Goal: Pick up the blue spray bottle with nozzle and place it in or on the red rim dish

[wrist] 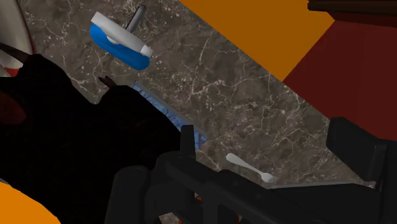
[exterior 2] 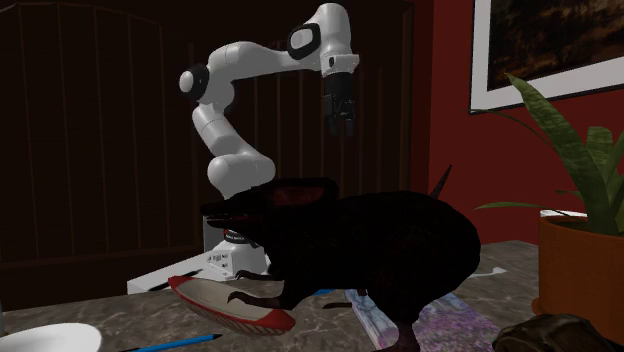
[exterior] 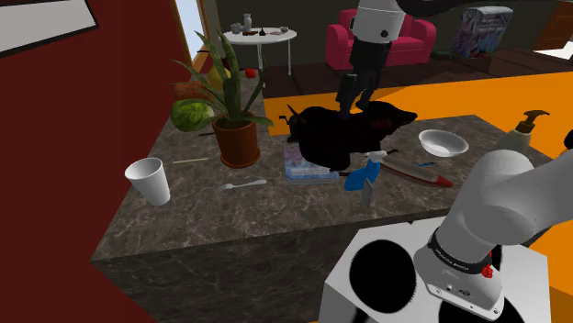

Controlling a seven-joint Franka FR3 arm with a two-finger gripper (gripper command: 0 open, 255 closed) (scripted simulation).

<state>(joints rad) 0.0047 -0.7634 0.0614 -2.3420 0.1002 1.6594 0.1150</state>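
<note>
The blue spray bottle [exterior: 362, 173] stands upright near the front edge of the marble table [exterior: 230, 220], white collar and nozzle showing [wrist: 121, 43]. The long shallow red rim dish [exterior: 415, 171] lies just beside it, towards the shoulder view's right, and shows as a red-edged oval [exterior 2: 233, 300] in the second exterior view. My gripper [exterior: 353, 99] hangs open and empty above a large black animal figure [exterior: 344, 133], well above the table [exterior 2: 343, 125]. In the wrist view the bottle lies beyond the fingers [wrist: 186, 141], past the black figure [wrist: 76, 146].
On the table stand a potted plant [exterior: 237, 138], a white cup [exterior: 150, 180], a white bowl [exterior: 443, 142] and a soap dispenser [exterior: 524, 128]. A white fork [exterior: 243, 184] and a blue patterned book [exterior: 308, 170] lie near the figure. A watermelon [exterior: 193, 115] sits behind the plant.
</note>
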